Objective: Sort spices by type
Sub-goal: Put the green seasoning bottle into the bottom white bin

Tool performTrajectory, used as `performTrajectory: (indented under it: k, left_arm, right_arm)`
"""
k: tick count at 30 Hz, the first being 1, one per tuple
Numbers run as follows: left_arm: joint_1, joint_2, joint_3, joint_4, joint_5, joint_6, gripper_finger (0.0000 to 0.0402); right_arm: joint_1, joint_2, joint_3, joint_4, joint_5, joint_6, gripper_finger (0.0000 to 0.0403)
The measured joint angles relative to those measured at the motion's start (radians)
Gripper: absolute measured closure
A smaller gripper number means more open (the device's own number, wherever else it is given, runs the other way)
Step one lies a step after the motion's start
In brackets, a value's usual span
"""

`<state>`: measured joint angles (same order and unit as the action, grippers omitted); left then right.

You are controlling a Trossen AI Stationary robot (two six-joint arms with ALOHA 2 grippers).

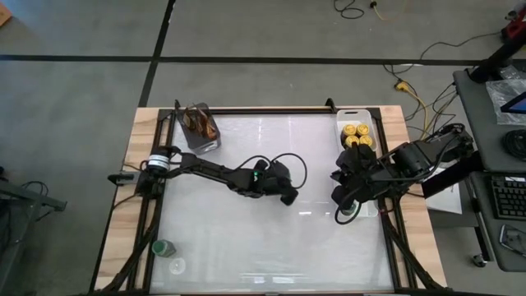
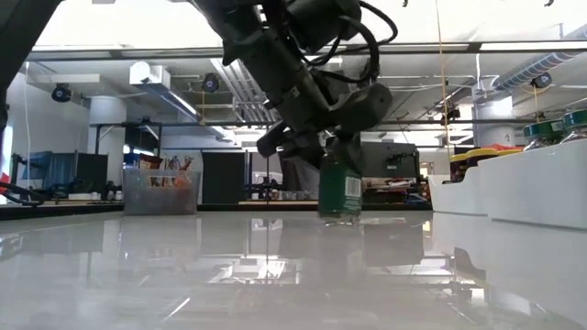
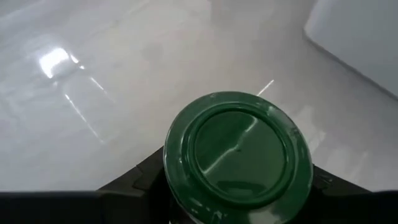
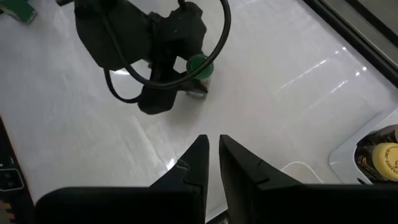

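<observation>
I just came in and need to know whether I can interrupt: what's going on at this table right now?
The robot is sorting spice jars. Its left gripper is near the middle of the table, jaws part open around a green-lidded jar that looks to be standing on the surface. The right gripper waits, shut and empty, beside a white tray at the table's right edge, which already holds yellow-lidded jars. One more green-lidded jar sits at the near left corner.

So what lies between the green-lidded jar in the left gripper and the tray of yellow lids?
Only bare white tabletop between the jar and the tray, seen in the high view.
</observation>
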<state>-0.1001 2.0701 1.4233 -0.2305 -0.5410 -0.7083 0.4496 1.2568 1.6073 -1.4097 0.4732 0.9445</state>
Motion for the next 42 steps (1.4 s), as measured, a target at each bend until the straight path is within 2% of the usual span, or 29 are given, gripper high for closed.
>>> performTrajectory:
  k: [7,12,18,27,35,42]
  left_arm:
    - [-0.003,-0.003,0.021,0.001,-0.023,0.007,0.0217]
    - [-0.028,-0.003,0.005,0.051,-0.153,0.002,0.0218]
    - [-0.032,-0.003,-0.086,0.195,-0.122,0.000,0.0218]
    - [-0.031,-0.003,-0.109,0.203,-0.122,0.022,0.0201]
    - [-0.031,-0.006,-0.109,0.203,-0.097,0.044,0.0203]
    - [-0.029,-0.007,-0.112,0.196,-0.048,0.048,0.0174]
  right_arm:
    - [0.004,0.000,0.000,0.000,-0.002,0.004,0.0374]
    - [0.004,0.000,0.000,0.000,-0.002,0.015,0.0374]
    - [0.004,0.000,0.000,0.000,-0.002,0.025,0.0374]
    - [0.004,0.000,0.000,0.001,-0.003,0.038,0.0374]
    - [0.004,0.000,0.000,0.005,-0.003,0.058,0.0374]
    - [0.004,0.000,0.000,0.114,-0.005,-0.069,0.0374]
